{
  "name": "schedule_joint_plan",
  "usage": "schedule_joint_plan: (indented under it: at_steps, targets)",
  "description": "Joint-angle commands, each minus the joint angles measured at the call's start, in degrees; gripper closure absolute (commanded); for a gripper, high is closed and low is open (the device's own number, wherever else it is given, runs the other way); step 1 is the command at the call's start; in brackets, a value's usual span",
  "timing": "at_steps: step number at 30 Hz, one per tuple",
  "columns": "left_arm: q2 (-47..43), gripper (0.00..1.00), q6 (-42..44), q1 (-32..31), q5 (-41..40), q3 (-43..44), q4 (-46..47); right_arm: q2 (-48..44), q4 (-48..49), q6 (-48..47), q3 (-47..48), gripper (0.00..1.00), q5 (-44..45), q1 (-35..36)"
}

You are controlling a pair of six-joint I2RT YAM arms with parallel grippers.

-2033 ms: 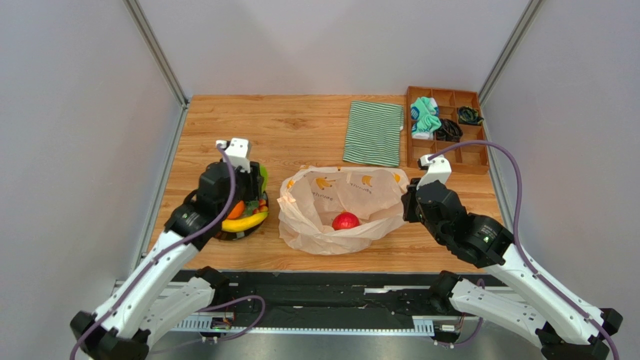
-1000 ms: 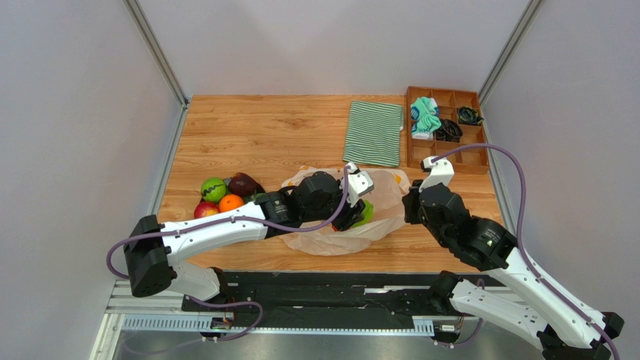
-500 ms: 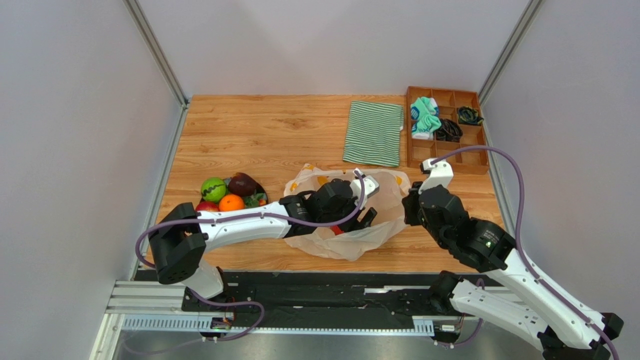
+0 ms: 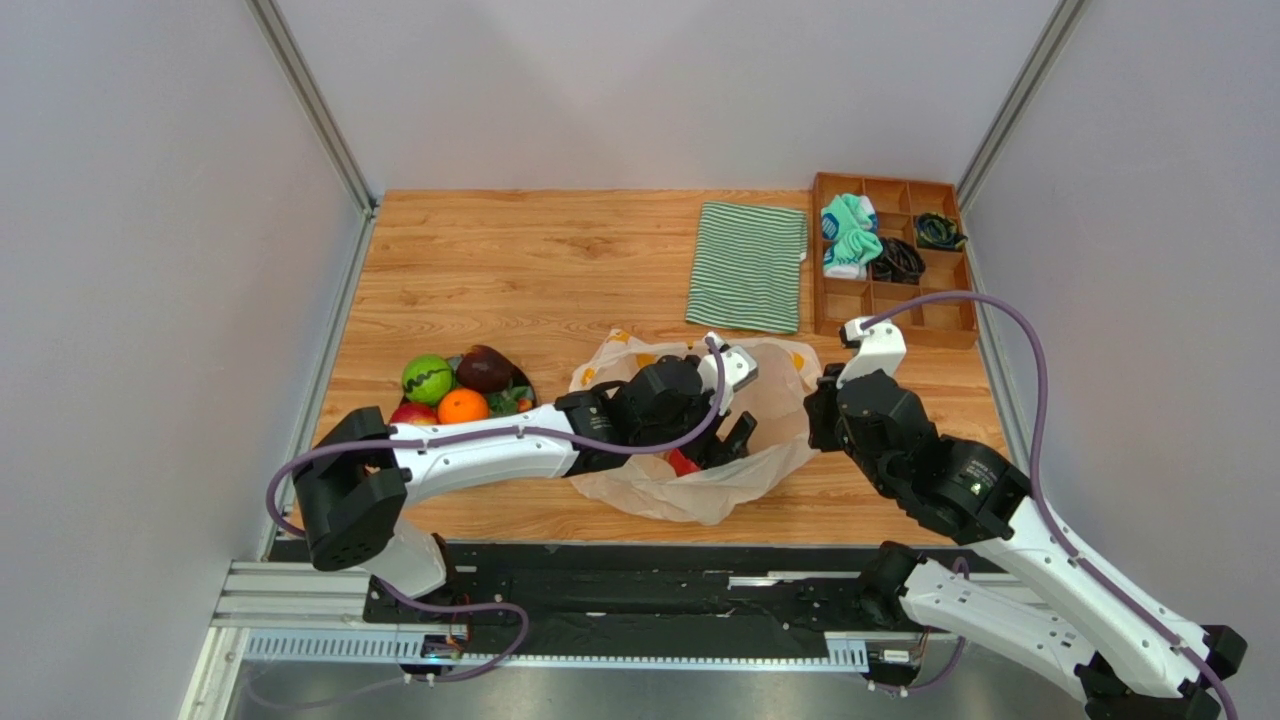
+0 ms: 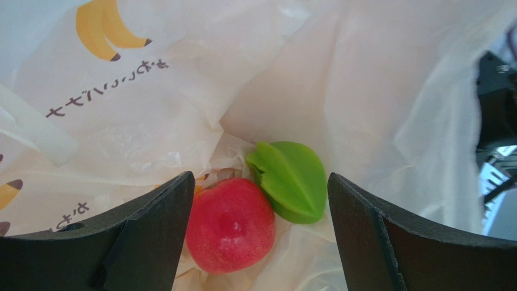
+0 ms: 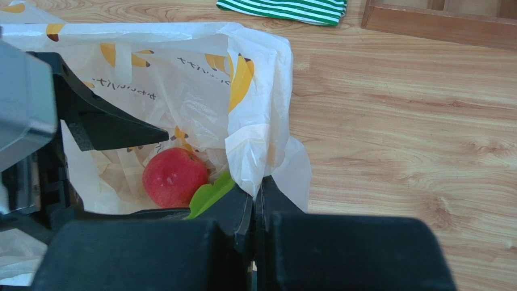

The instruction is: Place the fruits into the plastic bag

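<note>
Left hand reaching down into the plastic bag, fingers spread wide and gripping nothing.

The bag is lying open-mouthed on the table between the two arms. A red apple and a green leaf-shaped piece are lying at its bottom, touching each other, just below the spread fingers. The right hand is pressing together on the bag's right rim, pinching the plastic. Left of the bag, a green round fruit, an orange and a dark fruit are sitting bunched together. A striped cloth is lying close behind the bag.
</note>
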Motion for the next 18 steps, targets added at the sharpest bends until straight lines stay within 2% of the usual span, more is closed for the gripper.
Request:
schedule_joint_plan:
  at_steps: [1, 6, 12, 16, 18]
  targets:
    - [-7.1, 0.11, 2.2, 0.1, 5.8, -1.6, 9.1, -0.4, 1.0, 0.6, 0.2, 1.00, 1.1, -0.1]
    - [-14.2, 0.11, 4.2, 0.7, 13.3, -2.6, 12.4, -0.2, 0.9, 0.7, 0.2, 1.00, 1.2, -0.1]
    - [-22.9, 0.10, 5.5, 3.3, 18.1, -2.5, 13.0, -0.3, 0.9, 0.8, 0.2, 1.00, 1.1, -0.1]
    - [-28.0, 0.09, 4.4, 7.4, 18.7, -5.2, 14.9, -0.4, 0.9, 0.8, 0.2, 1.00, 1.0, -0.1]
    - [-31.7, 0.09, 3.5, 9.4, 15.7, -7.5, 14.3, -0.4, 0.9, 0.7, 0.2, 1.00, 1.0, -0.1]
